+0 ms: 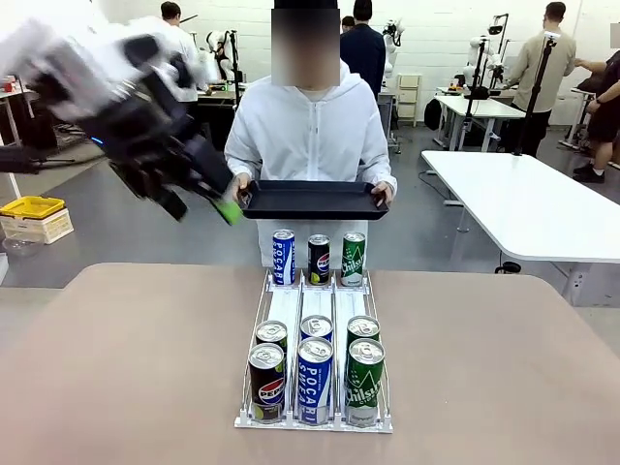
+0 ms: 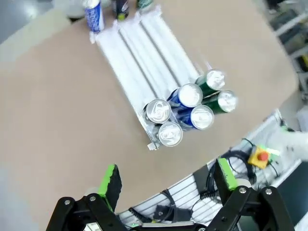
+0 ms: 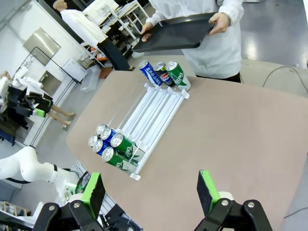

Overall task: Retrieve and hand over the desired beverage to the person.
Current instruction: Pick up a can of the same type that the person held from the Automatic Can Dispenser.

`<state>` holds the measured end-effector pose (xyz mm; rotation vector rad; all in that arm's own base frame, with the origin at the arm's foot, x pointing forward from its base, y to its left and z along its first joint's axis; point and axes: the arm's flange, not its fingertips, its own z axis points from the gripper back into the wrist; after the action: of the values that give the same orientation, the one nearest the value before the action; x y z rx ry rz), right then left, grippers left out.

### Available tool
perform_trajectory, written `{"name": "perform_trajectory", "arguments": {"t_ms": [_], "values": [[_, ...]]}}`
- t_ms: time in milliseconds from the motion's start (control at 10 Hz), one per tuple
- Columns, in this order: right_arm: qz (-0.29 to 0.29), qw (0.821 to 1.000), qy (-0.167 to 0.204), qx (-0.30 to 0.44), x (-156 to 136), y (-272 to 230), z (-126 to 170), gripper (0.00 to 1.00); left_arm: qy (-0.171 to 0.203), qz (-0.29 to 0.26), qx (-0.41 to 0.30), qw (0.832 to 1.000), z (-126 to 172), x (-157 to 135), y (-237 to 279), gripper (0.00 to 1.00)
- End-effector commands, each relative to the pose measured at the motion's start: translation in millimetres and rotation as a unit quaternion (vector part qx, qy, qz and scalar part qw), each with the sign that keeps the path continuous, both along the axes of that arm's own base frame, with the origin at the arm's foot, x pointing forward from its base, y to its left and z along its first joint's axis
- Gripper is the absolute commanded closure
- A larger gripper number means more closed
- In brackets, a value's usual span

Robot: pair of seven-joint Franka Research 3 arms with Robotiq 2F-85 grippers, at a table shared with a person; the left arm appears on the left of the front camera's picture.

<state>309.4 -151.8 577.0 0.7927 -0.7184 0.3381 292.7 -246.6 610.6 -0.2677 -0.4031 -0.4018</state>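
**Front view.** The left gripper [image 1: 203,205] hangs in the air, blurred, its jaws spread and nothing between them. Below it and to its right, on the tan table [image 1: 116,368], lies a white three-lane rack [image 1: 315,305]. The rack's long axis runs from the robot's edge toward the person [image 1: 310,126].
- The near cans [image 1: 317,327] stand two per lane, long axes vertical and lids up. The front row is a Pepsi can [image 1: 266,380], a Pocari Sweat can [image 1: 315,378] and a green can [image 1: 365,380].
- The far cans [image 1: 319,259], three of them, stand upright just past the rack's far end.
- The person holds a black tray [image 1: 312,201] level in both hands. Its end is close beside the gripper's green pad.

**Left wrist view.** The left gripper [image 2: 167,178] is released and holds nothing.
- The near cans [image 2: 188,95] sit ahead of the fingertips, seen lid-on from above.
- The rack [image 2: 144,53] slants away toward the far cans [image 2: 94,14].
- A yellow box with a red button [image 2: 260,156] lies beyond the table edge, beside the right finger.

**Right wrist view.** The right gripper [image 3: 150,191] is spread wide and holds nothing.
- The near cans [image 3: 118,142] stand ahead of its left finger.
- The far cans [image 3: 166,74] stand well beyond, just below the tray [image 3: 173,33].
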Motion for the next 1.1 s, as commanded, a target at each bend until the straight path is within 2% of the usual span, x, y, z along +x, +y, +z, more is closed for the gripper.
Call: {"name": "perform_trajectory", "arguments": {"t_ms": [0, 200, 300, 400, 1000], "values": [[0.005, 1.000, -0.013, 0.013, 3, -1, 0, 0.00, 0.028, 0.090, 0.064, 0.993, -28, -3, -28, 0.00], [0.005, 1.000, -0.013, 0.013, 3, -1, 0, 0.00, 0.060, 0.095, 0.086, 0.990, -57, -19, -56, 0.00], [0.005, 1.000, -0.013, 0.013, 3, -1, 0, 0.00, 0.072, 0.091, 0.064, 0.991, -56, -17, -52, 0.00], [0.005, 1.000, -0.013, 0.013, 3, -1, 0, 0.00, 0.031, 0.095, 0.084, 0.991, -58, -20, -52, 0.00], [0.005, 1.000, -0.013, 0.013, 3, -1, 0, 0.00, 0.031, 0.095, 0.084, 0.991, -58, -20, -52, 0.00]]}}
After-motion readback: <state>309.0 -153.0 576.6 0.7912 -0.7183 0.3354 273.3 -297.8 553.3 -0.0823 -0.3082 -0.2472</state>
